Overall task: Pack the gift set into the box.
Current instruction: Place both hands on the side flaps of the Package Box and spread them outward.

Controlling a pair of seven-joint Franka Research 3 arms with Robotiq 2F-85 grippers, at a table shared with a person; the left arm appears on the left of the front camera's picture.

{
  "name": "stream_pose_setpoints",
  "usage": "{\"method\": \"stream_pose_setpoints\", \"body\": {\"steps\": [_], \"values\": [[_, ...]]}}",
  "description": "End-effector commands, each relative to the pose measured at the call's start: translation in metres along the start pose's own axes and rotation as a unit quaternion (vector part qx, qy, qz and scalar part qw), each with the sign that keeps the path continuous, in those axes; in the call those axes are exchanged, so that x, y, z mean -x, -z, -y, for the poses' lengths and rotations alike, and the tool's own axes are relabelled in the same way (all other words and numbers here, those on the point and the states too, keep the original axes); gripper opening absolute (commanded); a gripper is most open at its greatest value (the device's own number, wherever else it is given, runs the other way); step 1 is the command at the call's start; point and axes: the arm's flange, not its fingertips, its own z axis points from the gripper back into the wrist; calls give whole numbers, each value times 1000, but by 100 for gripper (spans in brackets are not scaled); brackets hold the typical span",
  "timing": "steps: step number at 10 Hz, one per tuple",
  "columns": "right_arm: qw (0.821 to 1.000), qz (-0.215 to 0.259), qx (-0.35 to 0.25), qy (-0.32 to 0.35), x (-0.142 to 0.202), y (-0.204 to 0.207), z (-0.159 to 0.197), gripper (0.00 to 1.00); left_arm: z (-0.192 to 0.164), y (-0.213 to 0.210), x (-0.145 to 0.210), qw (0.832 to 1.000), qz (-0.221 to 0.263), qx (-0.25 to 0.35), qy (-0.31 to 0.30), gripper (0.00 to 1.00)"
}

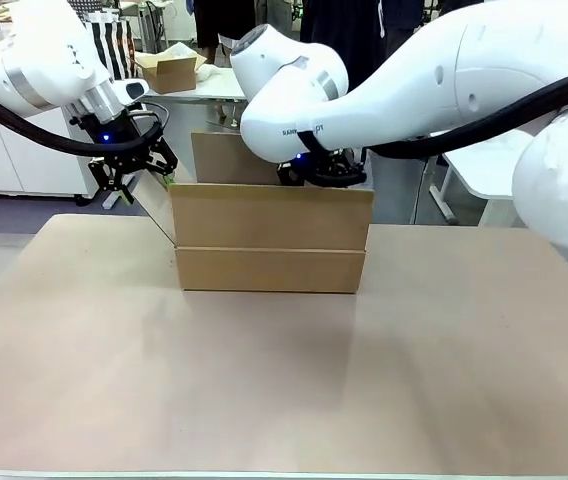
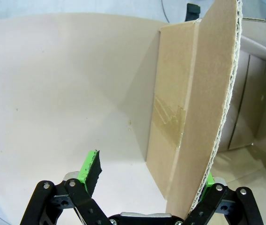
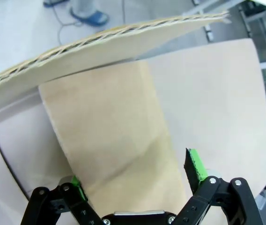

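**While both grippers straddle flaps, the box is only being opened; packing not begun**

Since the box stands on the table with flaps up, the step in hand reads as opening or holding the box, ahead of any packing. Left gripper at the box's left end, fingers spread, left flap standing between them. One pad apart from the flap on its outer side; the other pad just behind the flap's edge on the box side, touching or not I cannot tell. Right gripper above the box's right end, behind its near wall, fingers also spread. A cardboard panel lies between them, and the clearer pad is not pressing it; which flap that panel is I cannot tell. Far flap upright at the box's back; what shows of the box's inside past the left flap is bare cardboard.

Judgement: early, nothing packed yet. Next move calls for closing on the flaps or pushing them outward from the box's opening, so the opening is free for the set. Care: a corrugated flap bends easily; a skewed pinch could crease it or drag the box.
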Motion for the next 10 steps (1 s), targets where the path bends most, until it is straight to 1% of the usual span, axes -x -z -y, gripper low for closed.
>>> {"method": "stream_pose_setpoints", "body": {"steps": [1, 4, 6, 8, 9, 10], "values": [[1000, 2, 6, 24, 1, -7, 32, 100, 0, 0, 2, 1000, 0, -7, -6, 100], [1000, -1, -2, 29, -7, -19, 69, 100, 0, 0, 2, 1000, 0, -7, -6, 100], [999, -22, -23, -4, -10, -15, 88, 100, 0, 0, 2, 1000, 0, -7, -6, 100], [997, -40, -72, -7, -15, -12, 114, 100, 0, 0, 2, 1000, 0, -7, -6, 100], [990, -65, -121, -36, -17, -13, 131, 100, 0, 0, 2, 1000, 0, -7, -6, 100], [984, -84, -145, -59, -20, -12, 147, 100, 0, 0, 2, 1000, 0, -7, -6, 100]]}}
